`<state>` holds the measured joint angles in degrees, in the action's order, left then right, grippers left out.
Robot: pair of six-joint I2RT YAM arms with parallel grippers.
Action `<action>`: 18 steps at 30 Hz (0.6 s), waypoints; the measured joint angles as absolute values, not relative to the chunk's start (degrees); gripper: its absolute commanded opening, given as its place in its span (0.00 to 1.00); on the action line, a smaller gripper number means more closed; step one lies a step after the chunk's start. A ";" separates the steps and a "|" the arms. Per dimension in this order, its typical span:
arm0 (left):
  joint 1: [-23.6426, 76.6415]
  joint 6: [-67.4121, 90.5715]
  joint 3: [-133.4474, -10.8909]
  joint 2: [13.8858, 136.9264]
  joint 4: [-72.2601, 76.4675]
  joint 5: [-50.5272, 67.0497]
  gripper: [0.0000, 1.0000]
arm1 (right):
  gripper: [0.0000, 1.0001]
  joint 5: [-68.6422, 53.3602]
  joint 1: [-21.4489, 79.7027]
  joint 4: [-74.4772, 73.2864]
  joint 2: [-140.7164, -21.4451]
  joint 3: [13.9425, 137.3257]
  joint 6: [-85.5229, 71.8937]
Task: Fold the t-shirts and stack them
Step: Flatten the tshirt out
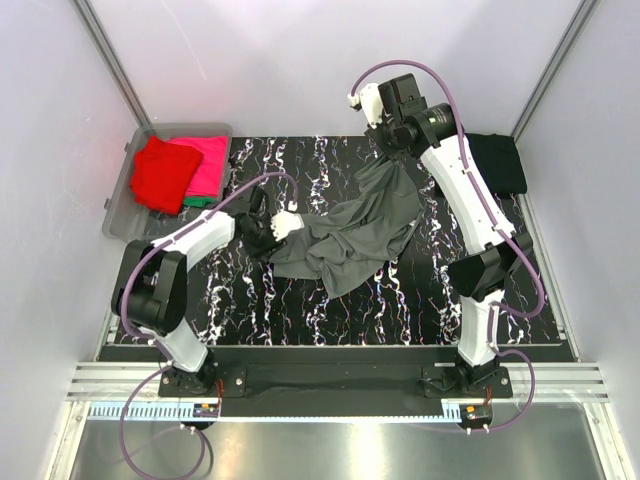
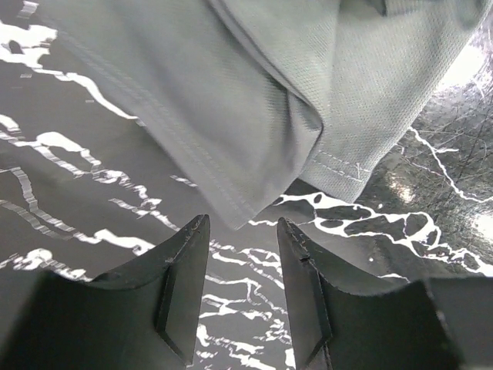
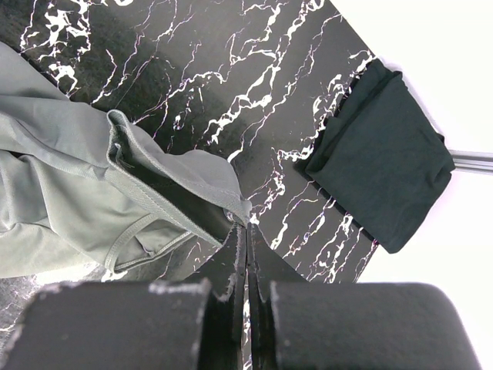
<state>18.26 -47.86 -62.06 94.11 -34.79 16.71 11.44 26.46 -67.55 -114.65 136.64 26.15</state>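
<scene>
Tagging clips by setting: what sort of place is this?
Likely a robot lab cell: white walls on metal posts, two arms bolted to a marble-look table, shirts in a plastic bin.

Both arms have white shells over their long links, the left arm [image 1: 190, 240] at the left of the top view and the right arm [image 1: 465, 180] at the right, with chunky black joint housings [image 1: 150, 300] between. Thin purple cables [image 1: 400, 64] loop along each. The left fingers [image 2: 181, 285] and right fingers [image 3: 231, 270] are matte black wedges, scuffed pale at the edges.
</scene>
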 measured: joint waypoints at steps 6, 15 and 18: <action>18.26 -48.27 -62.33 97.97 -35.33 17.50 0.45 | 0.00 11.53 26.46 -67.57 -114.67 136.64 26.33; 18.26 -48.49 -64.18 102.21 -35.88 18.20 0.32 | 0.00 11.55 26.46 -67.57 -114.76 136.64 26.57; 18.26 -48.38 -65.04 103.15 -35.86 18.31 0.08 | 0.00 11.57 26.46 -67.57 -115.02 136.64 26.65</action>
<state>18.26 -48.38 -65.04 103.15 -35.86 18.31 11.57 26.46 -67.57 -115.02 136.64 26.65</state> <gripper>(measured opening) 0.271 0.010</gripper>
